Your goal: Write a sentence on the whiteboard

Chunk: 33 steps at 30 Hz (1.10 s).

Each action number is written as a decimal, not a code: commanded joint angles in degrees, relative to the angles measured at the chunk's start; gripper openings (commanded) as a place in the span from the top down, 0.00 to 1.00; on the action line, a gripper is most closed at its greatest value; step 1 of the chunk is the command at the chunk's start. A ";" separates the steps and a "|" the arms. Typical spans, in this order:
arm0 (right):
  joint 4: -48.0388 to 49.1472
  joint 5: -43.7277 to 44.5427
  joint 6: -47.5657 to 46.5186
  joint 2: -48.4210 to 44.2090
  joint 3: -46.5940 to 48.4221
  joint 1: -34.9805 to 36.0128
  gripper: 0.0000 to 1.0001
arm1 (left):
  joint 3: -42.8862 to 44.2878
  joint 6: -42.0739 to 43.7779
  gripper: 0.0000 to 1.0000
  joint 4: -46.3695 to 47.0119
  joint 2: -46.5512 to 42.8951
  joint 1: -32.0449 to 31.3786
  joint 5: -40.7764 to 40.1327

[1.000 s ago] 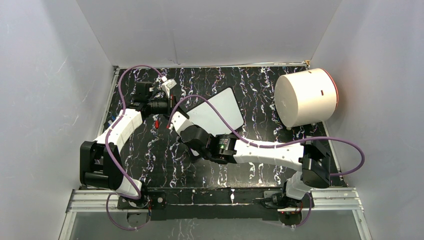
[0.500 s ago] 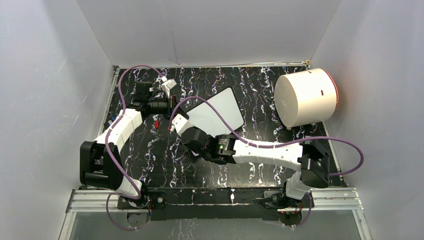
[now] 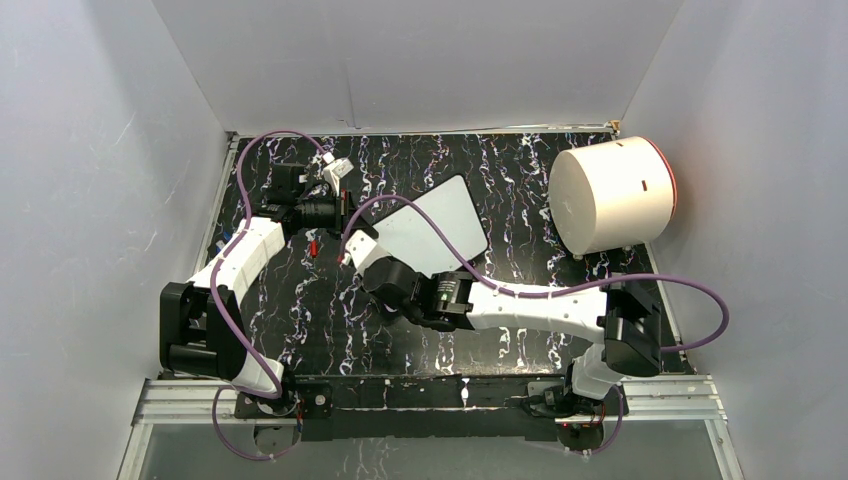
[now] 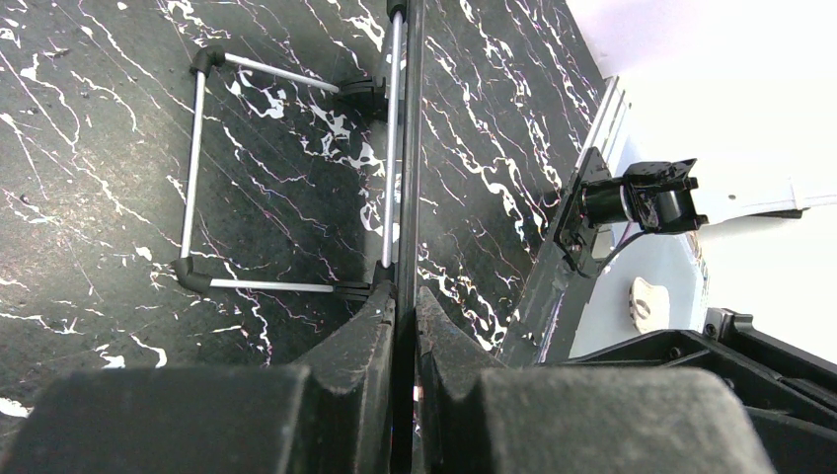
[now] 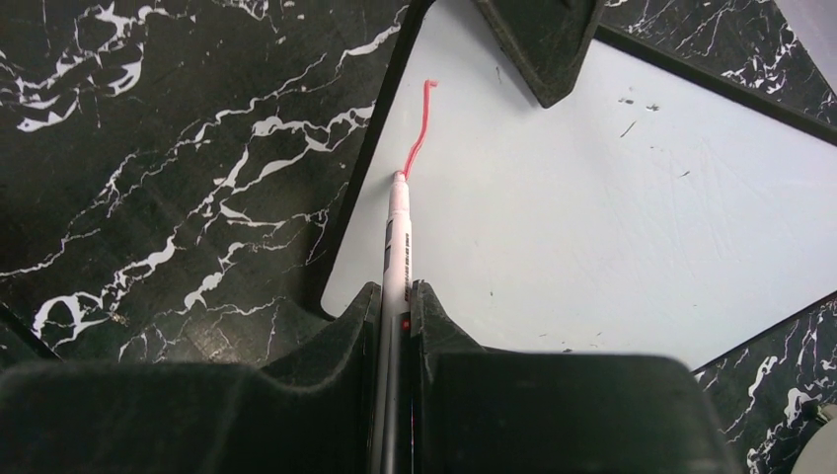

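Note:
The whiteboard (image 3: 440,222) lies tilted in the middle of the black marbled table. My left gripper (image 3: 344,208) is shut on its left edge; the left wrist view shows the board edge-on (image 4: 406,148) between my fingertips (image 4: 405,296). My right gripper (image 5: 396,293) is shut on a white marker (image 5: 398,237), whose red tip rests on the whiteboard (image 5: 592,197) near its left rim. Of the sentence, only one short red stroke (image 5: 418,128) shows, running up from the tip. From above, my right gripper (image 3: 350,252) sits at the board's near-left corner.
A big white cylinder (image 3: 610,195) lies on its side at the right back. A small red object (image 3: 313,244) lies on the table left of the board. The board's metal stand legs (image 4: 195,168) rest on the table. Grey walls close in three sides.
My right gripper has crept slightly toward the near side with the marker. The left arm and the whiteboard have not moved.

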 commanded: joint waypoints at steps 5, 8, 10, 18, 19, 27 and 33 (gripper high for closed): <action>9.35 4.37 -1.73 -4.55 -1.26 0.36 1.00 | 0.20 0.46 1.00 -3.25 1.23 -1.04 -1.11; 10.99 4.82 -2.46 -4.65 -1.40 0.35 1.00 | 0.20 0.46 1.00 -3.25 1.25 -1.05 -1.06; 11.82 4.93 -2.52 -4.52 -1.40 0.38 1.00 | 0.27 0.41 1.00 -3.26 1.33 -1.11 -1.08; 12.69 5.18 -4.23 -2.82 -0.38 0.35 1.00 | 0.20 0.40 1.00 -3.25 1.33 -1.12 -1.07; 12.80 5.29 -4.28 -2.66 -0.30 0.35 1.00 | 0.19 0.40 1.00 -3.26 1.33 -1.13 -1.07; 13.24 4.95 -4.63 -1.86 0.39 0.10 1.00 | 0.21 0.40 1.00 -3.31 1.33 -1.09 -0.89; 13.37 4.40 -4.63 -0.95 0.75 0.04 1.00 | 0.20 0.36 1.00 -3.25 1.33 -1.14 -0.96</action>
